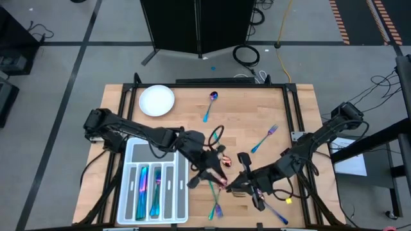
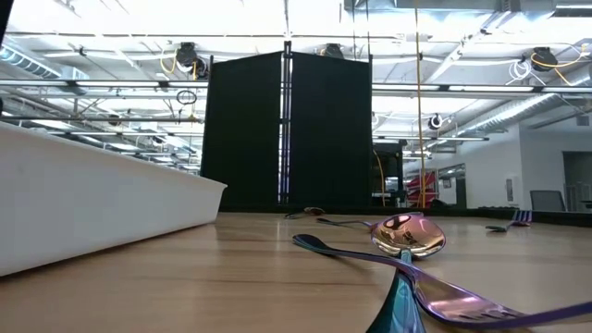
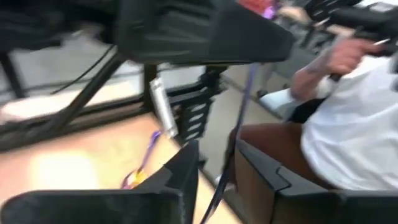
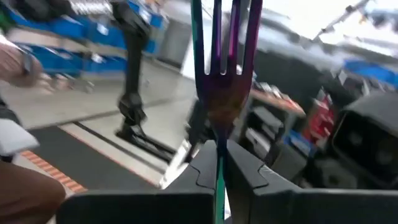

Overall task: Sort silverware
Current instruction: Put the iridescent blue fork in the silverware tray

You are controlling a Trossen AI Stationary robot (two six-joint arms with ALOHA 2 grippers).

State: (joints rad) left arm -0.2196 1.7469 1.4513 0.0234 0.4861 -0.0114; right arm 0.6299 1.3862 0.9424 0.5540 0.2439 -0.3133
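Observation:
An iridescent fork (image 4: 224, 74) is lifted above the table's middle, with my right gripper (image 1: 230, 183) shut on it and its tines standing past the fingertips. My left gripper (image 1: 209, 172) faces it from the left, open. The fork's slim purple handle (image 3: 239, 106) runs through the gap between the left fingers (image 3: 186, 171). The translucent compartment tray (image 1: 131, 154) lies at the near left with silverware (image 1: 142, 186) in its slots. Loose silverware lies on the wood: a spoon (image 1: 210, 106) at the far middle, a fork (image 1: 263, 138) at the right, pieces (image 1: 215, 202) near the front edge. My right gripper pinches the fork's neck (image 4: 217, 134), just below the tines, between its two fingers. The fork is lifted clear of the table, with the tines beyond the fingertips. My left gripper has the handle in its gap; whether a finger touches it I cannot tell.
A white round plate (image 1: 157, 100) sits at the far left. A dark loop (image 1: 216, 135) lies beside my left arm. In the low view a spoon (image 2: 407, 236) and a handle (image 2: 444, 296) lie well clear of the tray wall (image 2: 92, 203). A person's hand (image 3: 329, 62) shows beyond the table.

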